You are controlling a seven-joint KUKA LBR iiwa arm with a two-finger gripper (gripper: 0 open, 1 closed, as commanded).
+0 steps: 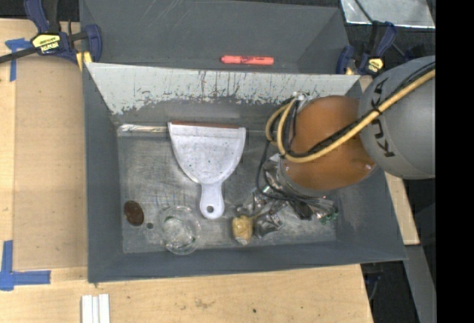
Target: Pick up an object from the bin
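My gripper (275, 207) is down near the bin floor in the front right part, under the arm's orange cover. Just left of it lies a small tan, knobbly lump (242, 228), close to the gripper's metal parts; whether they touch I cannot tell. A white speckled scoop (207, 157) lies flat in the middle of the bin, its handle pointing to the front. A small green bit (329, 218) shows at the gripper's right side.
A clear round cup (180, 230) lies at the front, left of the tan lump. A brown disc (134, 213) sits near the front left corner. The arm and its orange cover hang over the bin's right side.
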